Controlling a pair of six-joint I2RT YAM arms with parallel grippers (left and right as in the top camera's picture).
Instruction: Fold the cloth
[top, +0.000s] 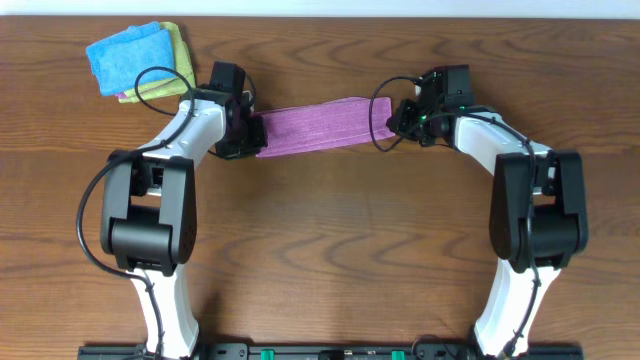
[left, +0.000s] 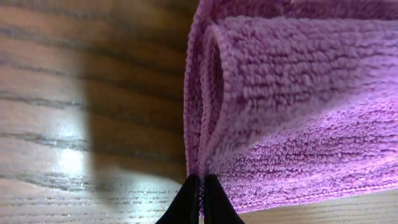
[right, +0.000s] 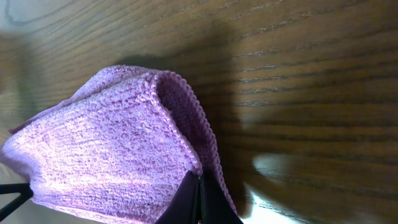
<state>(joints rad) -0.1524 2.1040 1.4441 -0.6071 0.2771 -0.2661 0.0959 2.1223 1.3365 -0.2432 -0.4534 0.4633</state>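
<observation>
Cloth (top: 312, 128) stretches between left pincer (top: 252, 131) and right pincer (top: 392, 119), both gripping it.

The cloth (left: 298, 93) was looped terry, fuzzy and matt, its edge stitched. The table (top: 330, 250) was grained wood, smooth, with a glossy sheen. The arm casings (top: 150, 215) looked smooth, semi-gloss plastic.

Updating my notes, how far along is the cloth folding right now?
Done: the cloth is already doubled into a long strip, layered edges showing. In hand: the left gripper and right gripper each pinch one end. Remaining, probably: bring the ends together and lay it flat.
</observation>
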